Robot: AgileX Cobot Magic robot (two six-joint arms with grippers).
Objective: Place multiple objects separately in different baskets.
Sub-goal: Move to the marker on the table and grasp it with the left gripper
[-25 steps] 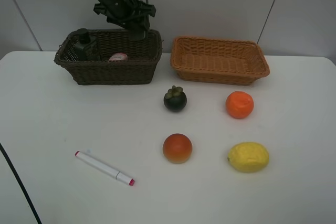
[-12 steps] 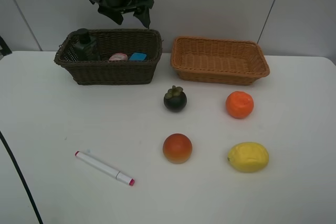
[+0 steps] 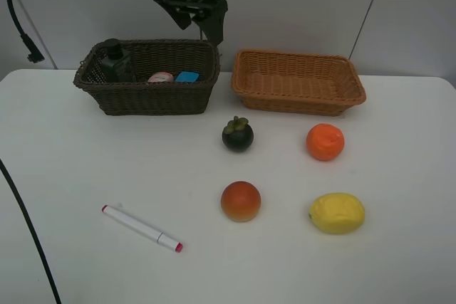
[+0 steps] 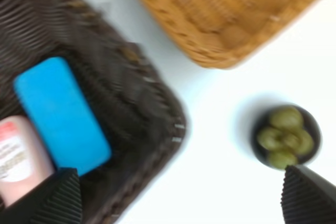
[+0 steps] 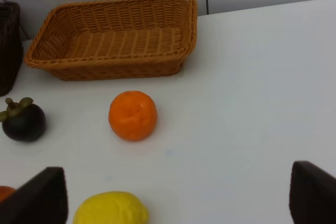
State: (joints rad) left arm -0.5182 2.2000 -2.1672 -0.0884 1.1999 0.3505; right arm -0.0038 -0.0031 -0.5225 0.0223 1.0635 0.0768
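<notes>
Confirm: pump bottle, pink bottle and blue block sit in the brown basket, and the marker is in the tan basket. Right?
Not quite. The marker is not in the tan basket; it lies on the table, as the exterior high view shows. The rest holds: pump bottle, pink bottle and blue block sit in the brown basket.

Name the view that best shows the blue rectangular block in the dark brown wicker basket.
Left wrist: the blue rectangular block shows its whole top face, slightly blurred. Exterior high shows only a sliver above the rim of the dark brown wicker basket. Right wrist misses it.
</notes>
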